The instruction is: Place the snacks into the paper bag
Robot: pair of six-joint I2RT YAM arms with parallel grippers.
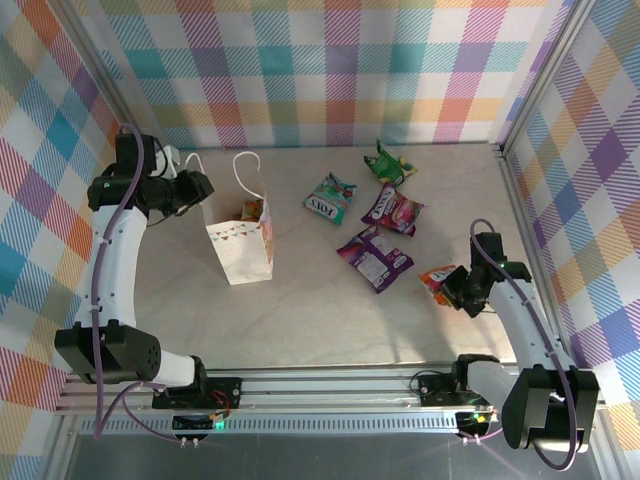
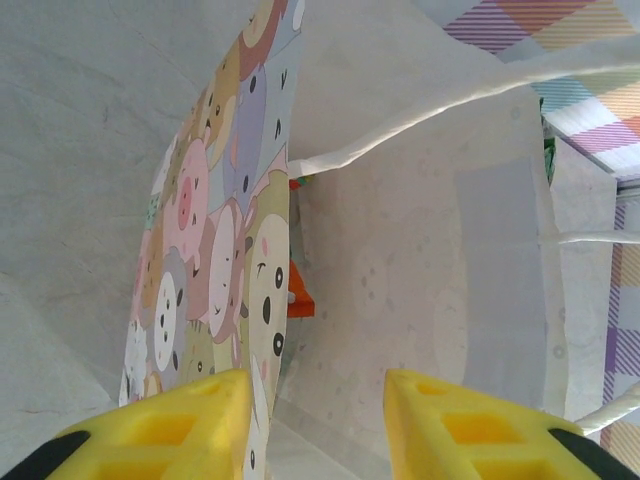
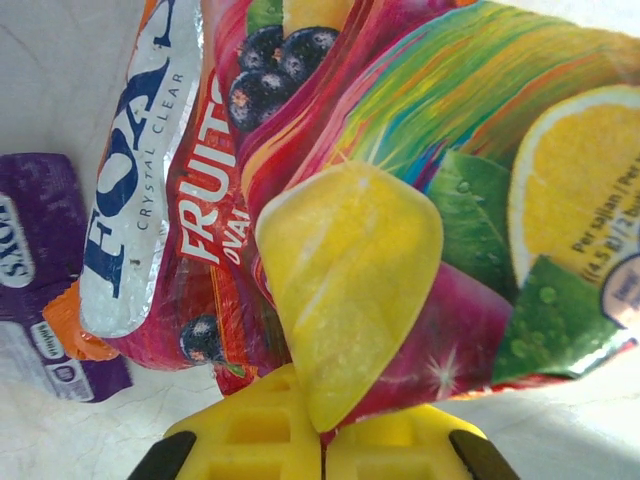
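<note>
Nearest the arm bases, on the right side of the bench [image 1: 320,320], the right pincer [image 1: 458,290] is closed tight on an orange-red packet [image 1: 438,277]. In the right wrist view its yellow fingers [image 3: 250,440] meet with no gap and pinch the packet's edge [image 3: 420,150], which is printed with fruit and "FOX'S". Whether the packet is lifted off the bench or lying on it cannot be told.

Just to its left lies a purple packet [image 1: 374,256], flat on the bench and close beside the held one [image 3: 35,250].

Further left stands the paper bag [image 1: 243,250], upright with its mouth open and its white cord handles [image 1: 245,170] raised. An orange-coloured packet [image 1: 252,211] sits inside it, seen as a red-orange sliver [image 2: 298,295] in the left wrist view. The left pincer [image 1: 200,187] is at the bag's left rim, fingers well apart [image 2: 318,420], with the printed bag wall [image 2: 220,230] running down between them, close to one finger.

Beyond the purple packet lie a pink packet [image 1: 392,210] and a teal packet [image 1: 329,198], near each other. Farthest back, near the plaid wall [image 1: 330,70], is a green packet [image 1: 388,163].
</note>
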